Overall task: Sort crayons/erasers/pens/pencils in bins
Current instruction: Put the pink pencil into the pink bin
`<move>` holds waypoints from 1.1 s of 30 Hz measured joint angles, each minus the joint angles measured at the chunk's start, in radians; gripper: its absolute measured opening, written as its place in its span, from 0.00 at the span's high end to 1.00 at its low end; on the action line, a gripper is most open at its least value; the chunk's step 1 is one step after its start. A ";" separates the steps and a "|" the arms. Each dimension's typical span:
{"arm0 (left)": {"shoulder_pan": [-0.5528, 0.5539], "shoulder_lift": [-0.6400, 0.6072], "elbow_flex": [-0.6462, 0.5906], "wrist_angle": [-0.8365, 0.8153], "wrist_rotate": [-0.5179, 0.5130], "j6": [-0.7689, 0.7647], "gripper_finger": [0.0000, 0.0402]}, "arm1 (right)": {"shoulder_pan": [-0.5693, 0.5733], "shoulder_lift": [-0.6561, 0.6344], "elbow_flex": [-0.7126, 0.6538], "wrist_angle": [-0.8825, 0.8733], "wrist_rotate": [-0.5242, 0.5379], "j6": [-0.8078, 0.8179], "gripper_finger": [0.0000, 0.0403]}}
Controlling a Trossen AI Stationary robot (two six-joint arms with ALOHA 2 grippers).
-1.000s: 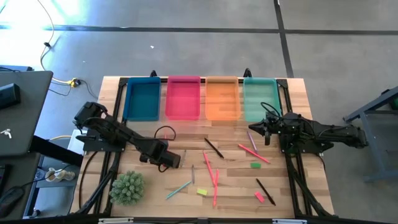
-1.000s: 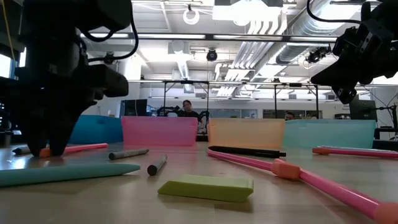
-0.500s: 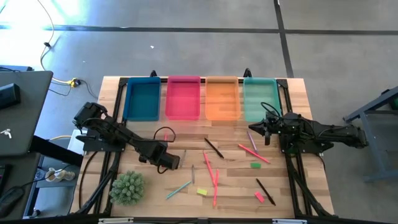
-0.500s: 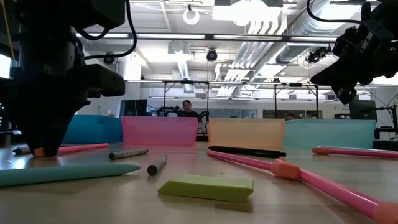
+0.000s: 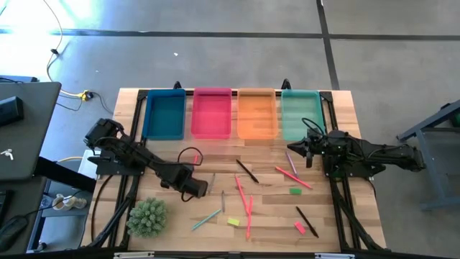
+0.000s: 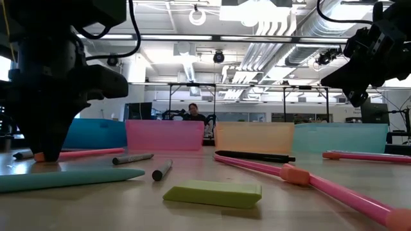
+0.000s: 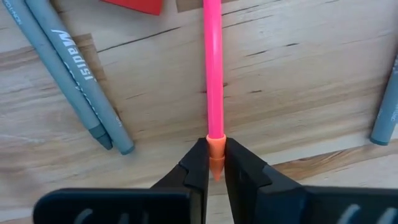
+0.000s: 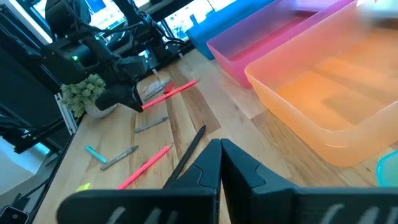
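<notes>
The left hand [image 7: 215,163] is down on the surface [image 5: 273,208], its fingers narrowed onto the orange-tipped end of a pink pencil [image 7: 212,74]. The tip sits pinched between the two pads while the rest of the shaft lies flat on the wood, pointing away from the hand. In the high view this spot is left of centre, well short of the bins [image 5: 233,113] along the far edge.

The pencil looks light, thin and stiff, with a smooth round shaft that could roll or pivot. Held only at its very end, it will likely droop or swing when lifted; a hold nearer the middle would carry it steadier. The tapered tip gives the pads little to bite on, so slipping is the risk.

Two grey crayons [image 7: 74,81] lie touching side by side just beside the pencil. One bears white lettering that reads roughly "Madisi"; no other writing is legible. A red eraser [image 7: 134,5] shows at the edge.

The right hand [image 5: 309,150] waits pinched shut and empty in front of the teal bin [image 5: 300,115].
</notes>
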 joint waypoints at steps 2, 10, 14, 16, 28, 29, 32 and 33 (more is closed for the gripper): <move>-0.007 -0.010 0.006 -0.004 -0.011 0.015 0.94 | 0.000 0.000 0.000 0.025 0.000 0.000 1.00; -0.007 -0.075 0.027 0.124 -0.069 0.064 0.94 | 0.000 0.002 0.000 0.069 0.000 0.039 1.00; 0.014 -0.106 0.029 0.206 -0.117 0.100 0.94 | 0.000 0.008 0.000 0.087 -0.002 0.055 1.00; 0.033 -0.110 0.031 0.267 -0.145 0.127 0.94 | 0.000 0.004 0.000 0.089 -0.005 0.066 1.00; 0.266 -0.136 0.030 0.444 -0.176 0.531 0.94 | 0.000 0.025 0.109 0.115 0.002 0.102 1.00; 0.295 -0.136 0.030 0.456 -0.161 0.575 0.94 | 0.000 0.030 0.130 0.116 0.012 0.091 1.00; 0.384 -0.149 0.031 0.488 -0.099 0.691 0.94 | 0.000 0.053 0.187 0.102 0.049 0.045 1.00; 0.413 -0.149 0.031 0.501 -0.079 0.724 0.94 | 0.000 0.067 0.205 0.095 0.067 0.035 1.00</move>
